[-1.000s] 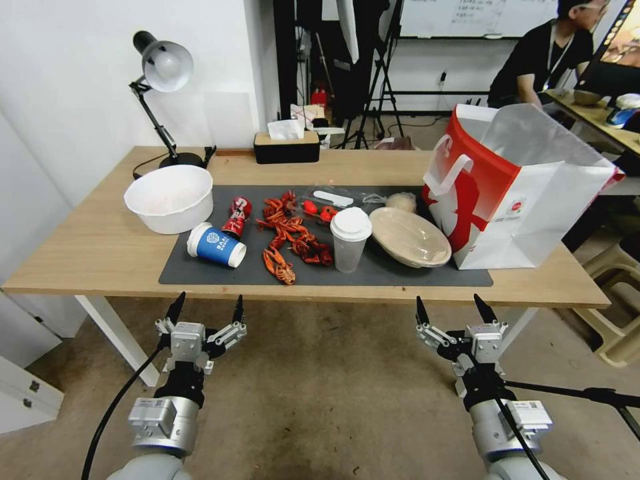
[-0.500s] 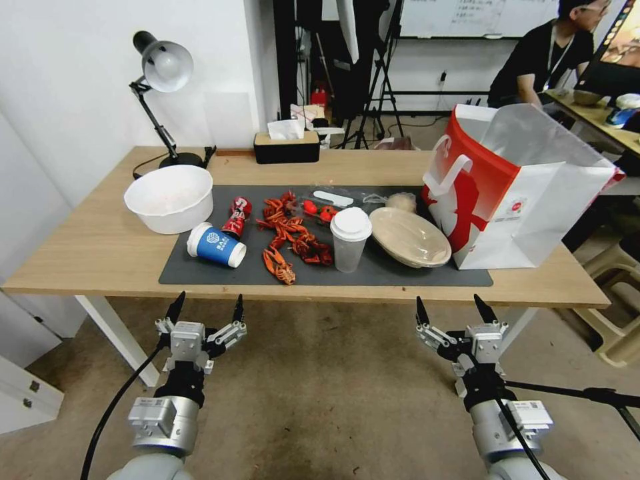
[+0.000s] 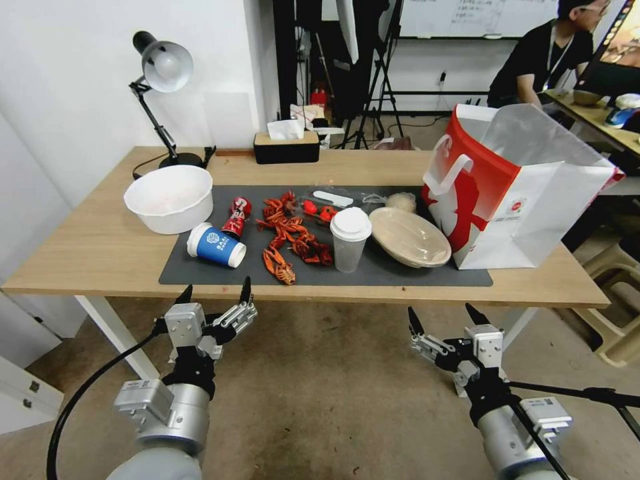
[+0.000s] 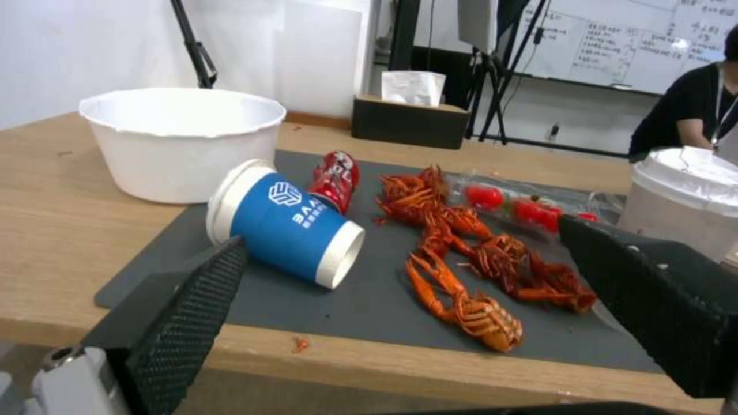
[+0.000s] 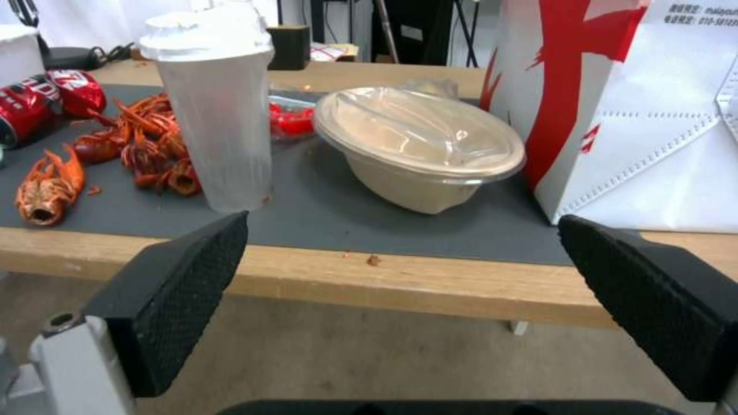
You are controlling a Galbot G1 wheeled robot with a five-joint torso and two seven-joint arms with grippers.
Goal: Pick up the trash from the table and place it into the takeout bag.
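While both end effectors are held before worktop (image 3: 80, 260) front edge, above its height, we see left end effector (image 3: 215, 297) open, empty, tips well above edge level; right end effector (image 3: 443, 319) open, empty, lower. Grey mat (image 3: 413, 273) covers worktop centre. On mat: blue cup (image 3: 215, 245) on side, red can (image 3: 237, 217) touching it, crayfish shells (image 3: 290, 238), lidded clear cup (image 3: 349, 239) upright, beige bowl (image 3: 409, 237), paper ball (image 3: 401, 201). Bag (image 3: 517, 190) upright at worktop's right end, mouth open, just beside bowl. White bowl (image 3: 169, 198), lamp (image 3: 162, 73), tissue box (image 3: 287, 143) on worktop too. Brown carpet (image 3: 320, 400) beneath.
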